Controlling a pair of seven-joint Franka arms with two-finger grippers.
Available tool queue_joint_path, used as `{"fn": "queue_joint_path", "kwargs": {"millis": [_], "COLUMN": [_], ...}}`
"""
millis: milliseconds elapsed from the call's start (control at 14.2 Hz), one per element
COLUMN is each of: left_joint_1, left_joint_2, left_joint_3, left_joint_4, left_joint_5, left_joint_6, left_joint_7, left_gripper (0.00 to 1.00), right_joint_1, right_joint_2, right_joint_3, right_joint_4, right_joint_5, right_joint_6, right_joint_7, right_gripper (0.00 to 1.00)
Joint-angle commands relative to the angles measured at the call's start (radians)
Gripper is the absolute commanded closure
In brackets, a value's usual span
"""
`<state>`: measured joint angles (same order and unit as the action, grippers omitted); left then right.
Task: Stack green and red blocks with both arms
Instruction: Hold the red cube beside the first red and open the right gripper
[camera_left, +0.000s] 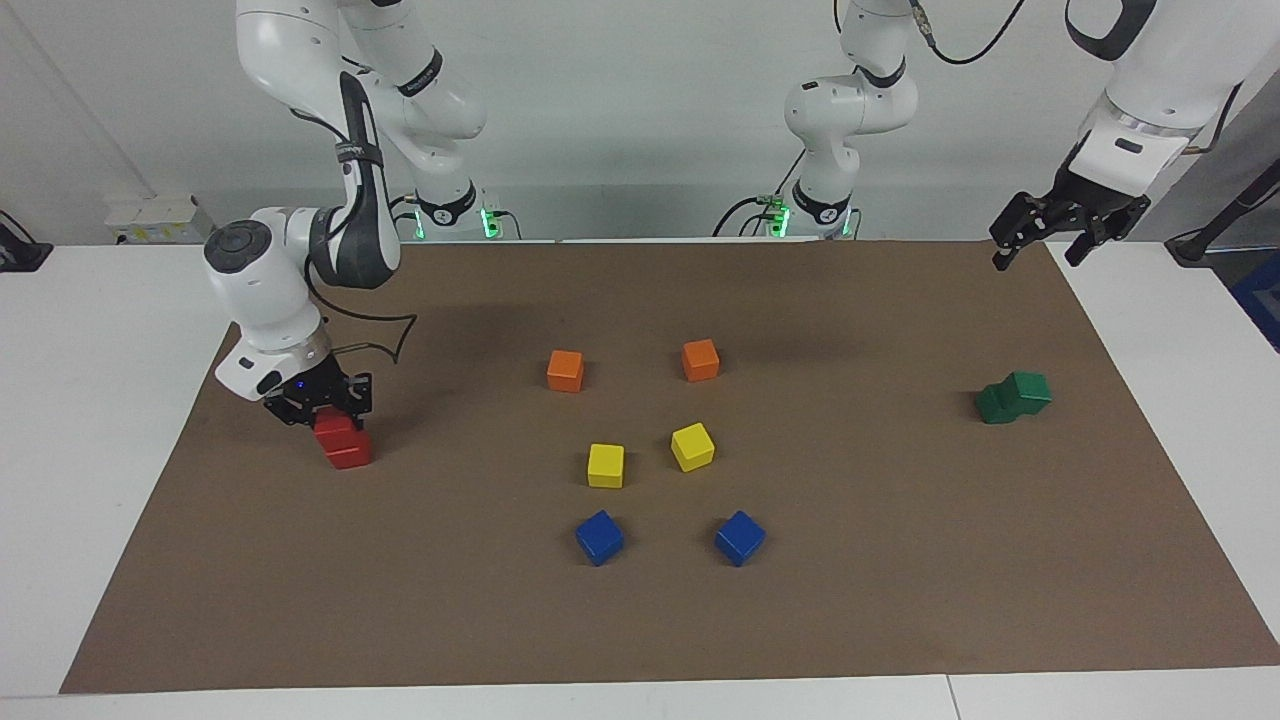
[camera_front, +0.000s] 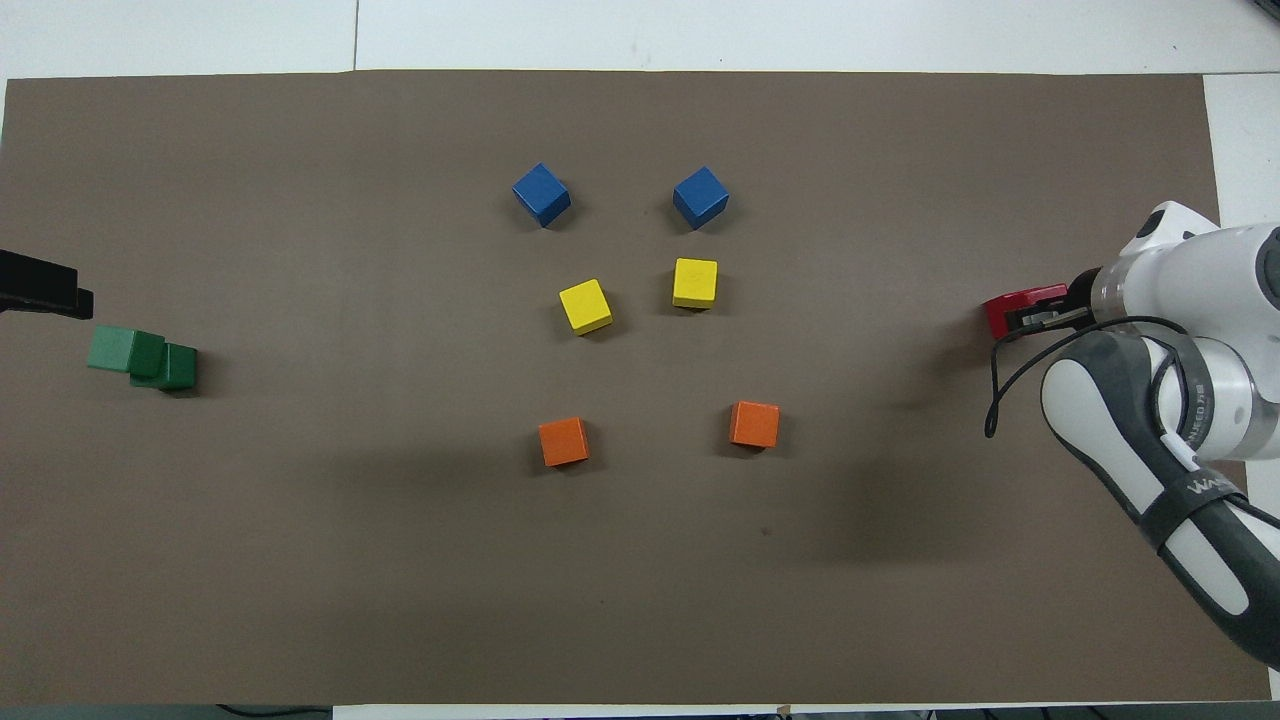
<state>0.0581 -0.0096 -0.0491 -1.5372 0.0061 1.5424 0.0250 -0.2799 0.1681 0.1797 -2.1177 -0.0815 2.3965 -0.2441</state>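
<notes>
Two red blocks (camera_left: 347, 452) stand stacked, a little askew, toward the right arm's end of the mat; they also show in the overhead view (camera_front: 1003, 307). My right gripper (camera_left: 322, 408) is down on the stack and shut on the upper red block (camera_left: 336, 430). Two green blocks (camera_left: 1012, 397) sit one on the other, clearly offset, toward the left arm's end, and they show in the overhead view (camera_front: 140, 358) too. My left gripper (camera_left: 1038, 252) is open and empty, raised near the mat's edge beside the robots; it waits there.
Two orange cubes (camera_left: 565, 370) (camera_left: 700, 360), two yellow cubes (camera_left: 605, 465) (camera_left: 692, 446) and two blue cubes (camera_left: 599, 537) (camera_left: 740, 538) lie in pairs mid-mat. The brown mat (camera_left: 900, 600) covers the white table.
</notes>
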Motion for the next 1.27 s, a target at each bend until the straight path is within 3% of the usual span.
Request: {"fn": "queue_joint_path", "kwargs": {"millis": [0,494,705,917,1199], "left_joint_1": [-0.012,-0.007,-0.009,-0.012,-0.014], "left_joint_2": [-0.010,-0.018,-0.020,-0.020,-0.020], "left_joint_3": [0.017,0.015,0.015,0.015,0.015], "left_joint_4": [-0.007,-0.024,-0.024,-0.024,-0.023], "left_joint_5": [-0.030,-0.032,-0.032,-0.032,-0.032], "left_joint_6": [0.013,0.010,0.007,0.005,0.007], "left_joint_7": [-0.016,-0.014,-0.014,-0.013,-0.014], "left_gripper": [0.00,0.00,0.00,0.00,0.00], "right_joint_1": [-0.010,-0.016,-0.004,0.005,0.013], "right_joint_2": [-0.013,-0.006,-0.021,-0.117,-0.278], "right_joint_3": [0.006,0.006,0.014,0.056,0.064], "right_joint_4": [-0.013,0.036,0.151,0.225,0.278], "right_joint_5": [0.020,0.020,0.023,0.093,0.114], "right_joint_6": [0.023,-0.020,-0.216,-0.388,-0.593], "right_joint_7": [-0.024,-0.028,0.030,0.136,0.147], "right_gripper": [0.00,0.00,0.00,0.00,0.00]}}
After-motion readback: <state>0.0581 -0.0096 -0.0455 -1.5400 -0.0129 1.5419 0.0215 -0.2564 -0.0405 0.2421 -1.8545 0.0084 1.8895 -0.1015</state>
